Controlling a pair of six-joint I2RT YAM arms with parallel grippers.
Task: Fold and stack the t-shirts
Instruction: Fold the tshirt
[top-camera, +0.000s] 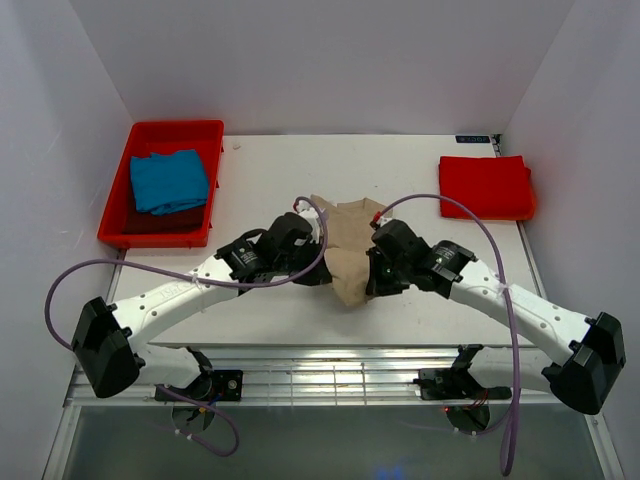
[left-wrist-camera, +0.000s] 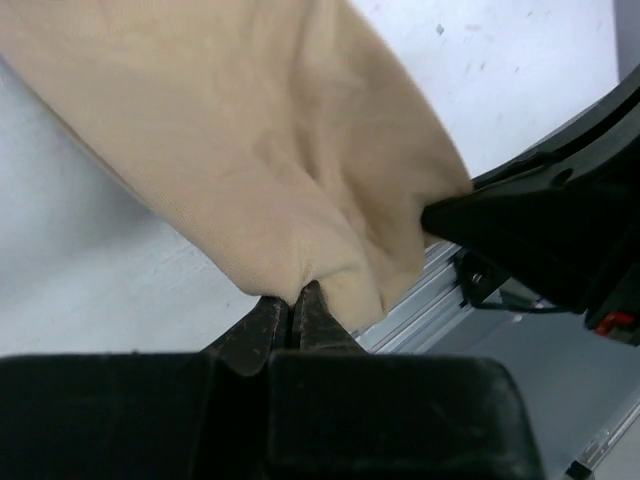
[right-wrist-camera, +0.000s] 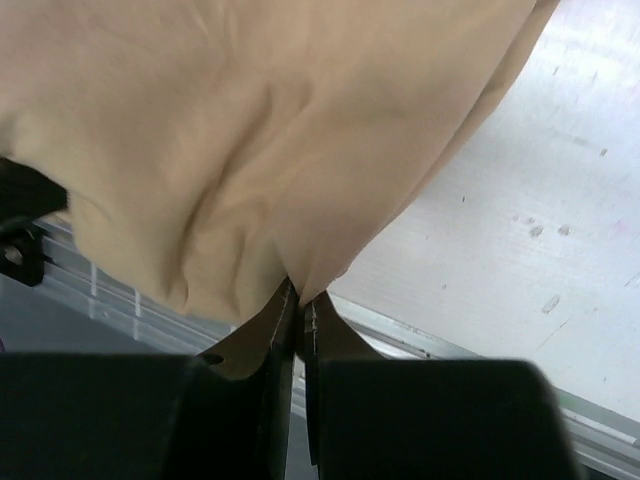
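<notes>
The tan-beige t-shirt (top-camera: 348, 245) hangs bunched between my two grippers over the table's middle. My left gripper (top-camera: 318, 258) is shut on its left side; the left wrist view shows the cloth (left-wrist-camera: 270, 150) pinched at the fingertips (left-wrist-camera: 297, 296). My right gripper (top-camera: 374, 262) is shut on its right side; the right wrist view shows the cloth (right-wrist-camera: 250, 140) pinched at the tips (right-wrist-camera: 300, 300). The bright red t-shirt (top-camera: 486, 186) lies folded at the back right. The blue t-shirt (top-camera: 168, 180) lies folded in the red tray (top-camera: 125, 215).
The red plastic tray stands at the back left of the white table (top-camera: 270, 300). White walls close in the back and sides. A metal rail (top-camera: 330, 380) runs along the near edge. Purple cables (top-camera: 75, 275) loop from both arms.
</notes>
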